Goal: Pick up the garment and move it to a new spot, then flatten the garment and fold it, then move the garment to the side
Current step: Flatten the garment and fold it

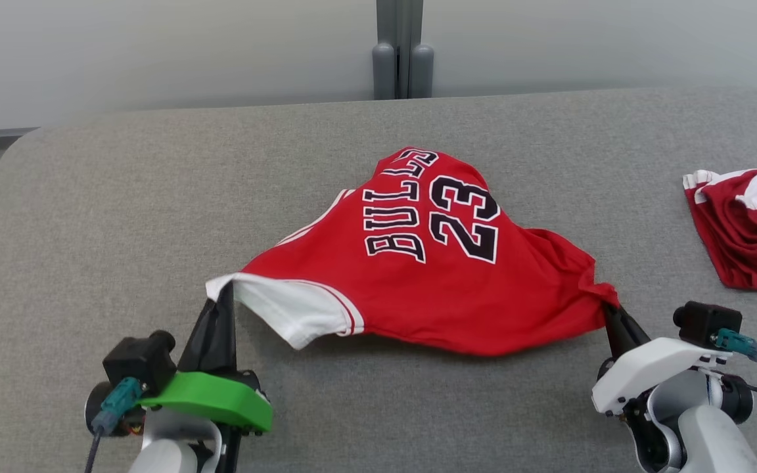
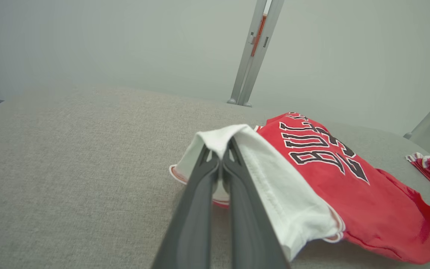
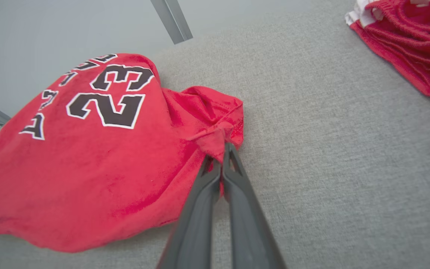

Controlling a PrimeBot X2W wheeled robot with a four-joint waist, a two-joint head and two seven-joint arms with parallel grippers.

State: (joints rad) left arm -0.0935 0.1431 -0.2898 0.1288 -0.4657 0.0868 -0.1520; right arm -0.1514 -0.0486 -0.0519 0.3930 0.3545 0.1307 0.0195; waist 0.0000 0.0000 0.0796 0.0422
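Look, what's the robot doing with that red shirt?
The robot grips the red jersey at two spots: its left end effector is shut on the white edge, its right end effector on a bunched red corner. The jersey stays rumpled between them over the gray table, not yet flat or folded. Another red garment lies to the right.

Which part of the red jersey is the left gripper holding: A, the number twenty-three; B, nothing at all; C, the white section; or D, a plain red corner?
C: the left gripper is shut on the white section of the jersey, while the right gripper pinches a red corner.
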